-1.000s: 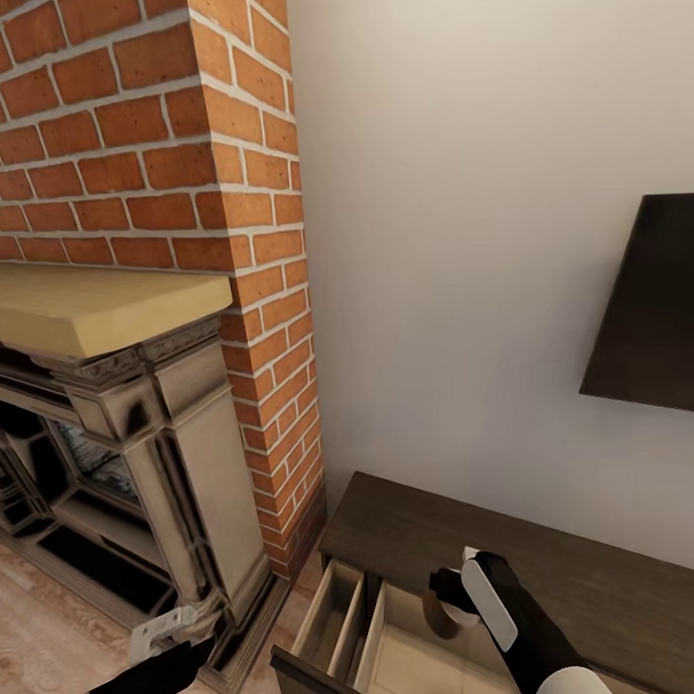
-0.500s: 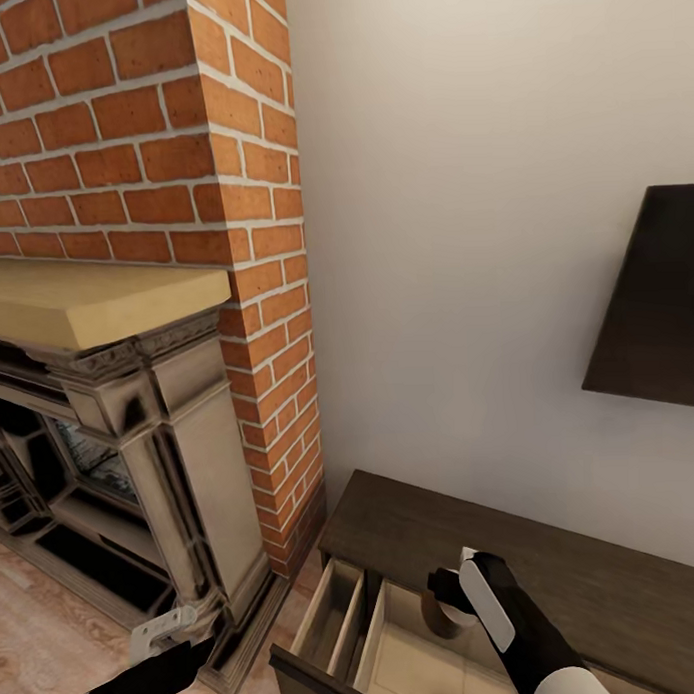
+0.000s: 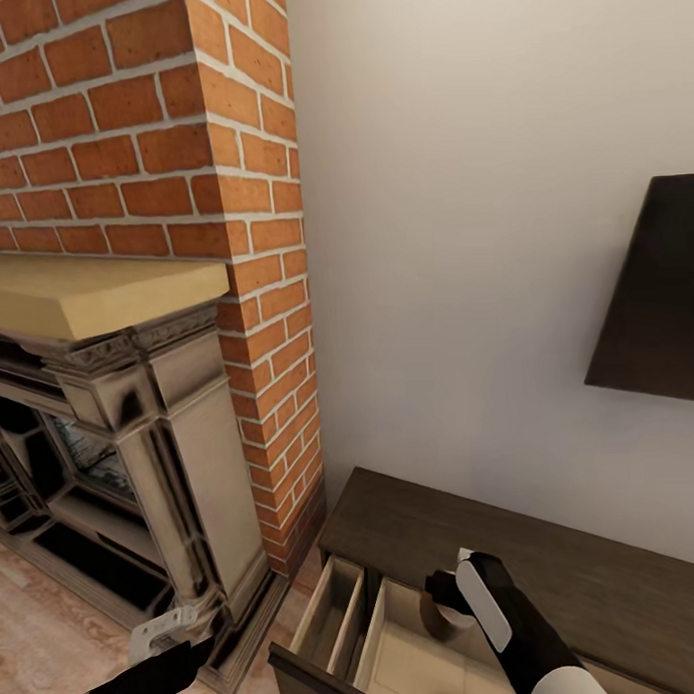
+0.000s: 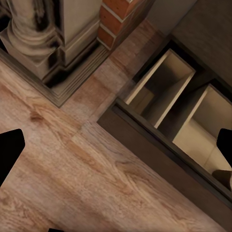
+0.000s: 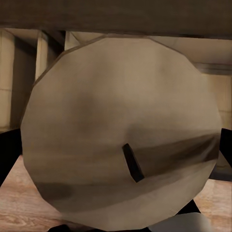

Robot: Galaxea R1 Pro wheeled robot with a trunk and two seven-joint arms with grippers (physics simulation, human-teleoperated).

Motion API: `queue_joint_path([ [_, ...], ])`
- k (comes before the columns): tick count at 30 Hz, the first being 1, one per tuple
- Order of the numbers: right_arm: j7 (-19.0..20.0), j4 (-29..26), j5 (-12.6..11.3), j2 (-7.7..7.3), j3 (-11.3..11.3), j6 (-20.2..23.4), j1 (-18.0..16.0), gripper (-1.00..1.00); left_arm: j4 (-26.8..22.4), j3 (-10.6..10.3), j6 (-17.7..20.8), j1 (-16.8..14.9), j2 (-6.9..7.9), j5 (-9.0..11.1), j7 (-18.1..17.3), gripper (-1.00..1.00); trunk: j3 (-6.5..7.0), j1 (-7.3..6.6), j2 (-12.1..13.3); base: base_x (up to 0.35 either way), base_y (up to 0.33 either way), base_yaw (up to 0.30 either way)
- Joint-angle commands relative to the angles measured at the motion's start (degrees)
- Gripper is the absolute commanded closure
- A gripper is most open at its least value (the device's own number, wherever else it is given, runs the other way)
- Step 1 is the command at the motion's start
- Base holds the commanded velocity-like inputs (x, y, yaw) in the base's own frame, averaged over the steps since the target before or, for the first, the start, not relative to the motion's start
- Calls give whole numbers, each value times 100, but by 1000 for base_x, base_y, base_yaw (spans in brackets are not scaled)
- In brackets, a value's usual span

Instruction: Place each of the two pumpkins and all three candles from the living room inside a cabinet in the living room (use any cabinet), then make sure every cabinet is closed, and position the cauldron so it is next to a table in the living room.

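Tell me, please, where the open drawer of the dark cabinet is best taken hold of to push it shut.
Probably on the dark front panel of the drawer, from the floor side. It stands pulled out, is plain and handleless, so flat fingers pressing its outer face toward the cabinet should do. The right gripper holds a candle over the drawer, so the left gripper seems freer.

I see a beige candle [image 5: 121, 145] clamped in my right claw [image 3: 436, 609], wick toward the wrist camera, above the dark cabinet's [image 3: 555, 570] open drawer [image 3: 398, 655].
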Motion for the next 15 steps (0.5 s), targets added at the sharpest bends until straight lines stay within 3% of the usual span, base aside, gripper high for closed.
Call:
queue_joint_path([
  [1,-61,24,-61,0,38,4,-7,100,-10,0,18,0,2,61,47,-100,-25,24,-47,0,0,0],
  [15,-54,416,-62,16,287,8,-50,100,-10,0,13,0,2,61,47,-100,-276,331,-608,0,0,0],
])
